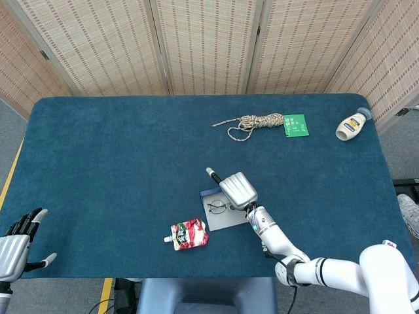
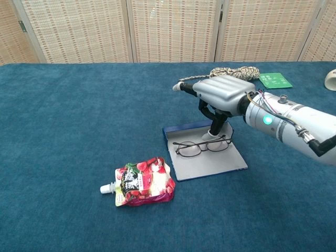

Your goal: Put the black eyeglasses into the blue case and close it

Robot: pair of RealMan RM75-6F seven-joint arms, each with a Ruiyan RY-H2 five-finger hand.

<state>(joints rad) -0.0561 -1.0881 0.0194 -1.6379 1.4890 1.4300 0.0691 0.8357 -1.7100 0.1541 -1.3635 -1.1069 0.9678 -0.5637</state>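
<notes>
The black eyeglasses (image 1: 216, 207) (image 2: 202, 146) lie folded and flat on the grey inside of the open blue case (image 1: 218, 220) (image 2: 210, 161). The case is near the table's front middle. My right hand (image 1: 237, 190) (image 2: 223, 94) hovers over the case's far side with its thumb (image 2: 216, 125) pointing down. The thumb's tip meets the far rim of the glasses, and the hand seems to have let go of it. My left hand (image 1: 16, 239) is at the lower left, over the table's front left corner, with fingers spread and nothing in it.
A red snack pouch (image 1: 188, 233) (image 2: 142, 181) lies just left of the case. At the back right are a coil of rope (image 1: 258, 122) (image 2: 231, 73), a green card (image 1: 296, 125) (image 2: 275, 80) and a small bottle (image 1: 350, 125).
</notes>
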